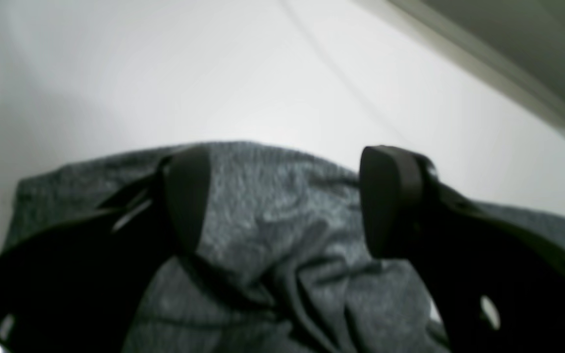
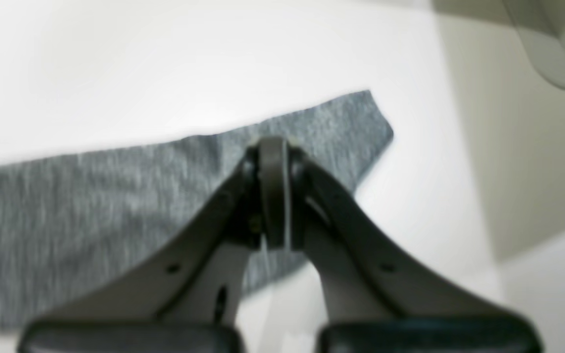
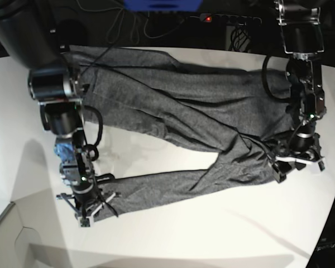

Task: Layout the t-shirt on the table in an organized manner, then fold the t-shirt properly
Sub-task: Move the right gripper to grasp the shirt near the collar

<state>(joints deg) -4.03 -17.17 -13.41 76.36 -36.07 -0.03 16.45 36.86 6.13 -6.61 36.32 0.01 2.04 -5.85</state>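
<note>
The heathered dark grey knit long-sleeved t-shirt point(image 3: 195, 106) lies spread and wrinkled across the smooth white table point(image 3: 173, 234). One sleeve stretches toward the right gripper.

My t-shirt point(image 3: 212, 117) is soft heathered grey knit cloth, matt and creased. The table point(image 3: 223, 229) under it is smooth, white, faintly glossy. My left gripper point(image 1: 287, 206) has matt black plastic-looking fingers point(image 1: 385, 201).
</note>
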